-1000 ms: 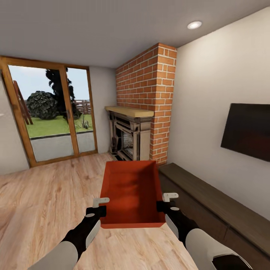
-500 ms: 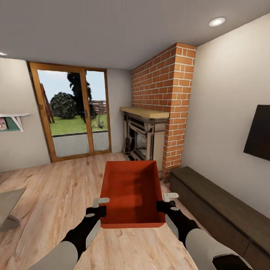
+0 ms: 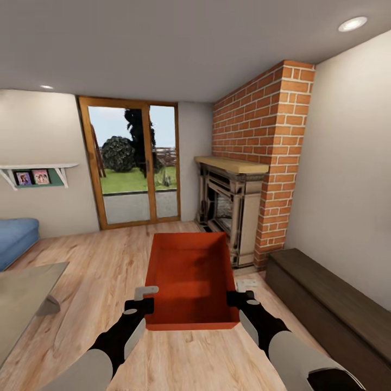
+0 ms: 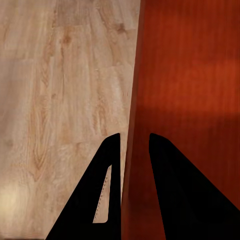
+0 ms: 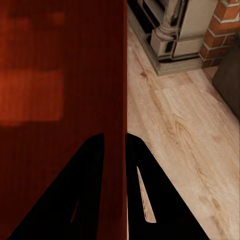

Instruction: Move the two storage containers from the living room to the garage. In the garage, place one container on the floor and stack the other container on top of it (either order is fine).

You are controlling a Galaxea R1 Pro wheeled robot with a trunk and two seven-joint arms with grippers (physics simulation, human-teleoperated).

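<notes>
With the orange-red storage container (image 3: pixel 191 279) pinched by its side walls between the left tool (image 3: pixel 142 302) and right tool (image 3: pixel 241 297) above the living room's wood-plank floor (image 3: pixel 103 271), the carry goes best level, both grips equally firm.

A red brick fireplace (image 3: pixel 260 163) with a pale wooden mantel stands in the right half of the frame, and to its left, in the far wall, is a glass door (image 3: pixel 133 163) with a wooden frame, showing a lawn and a dark bush outside. At the lower right a long dark low bench (image 3: pixel 331 304) runs along the white wall. At the left edge there is a small wall shelf (image 3: pixel 38 172) with two pictures, a blue sofa (image 3: pixel 15 239) below it, and a grey low table (image 3: pixel 21 298) in the lower left corner; two round ceiling lights (image 3: pixel 352 24) are lit above.
</notes>
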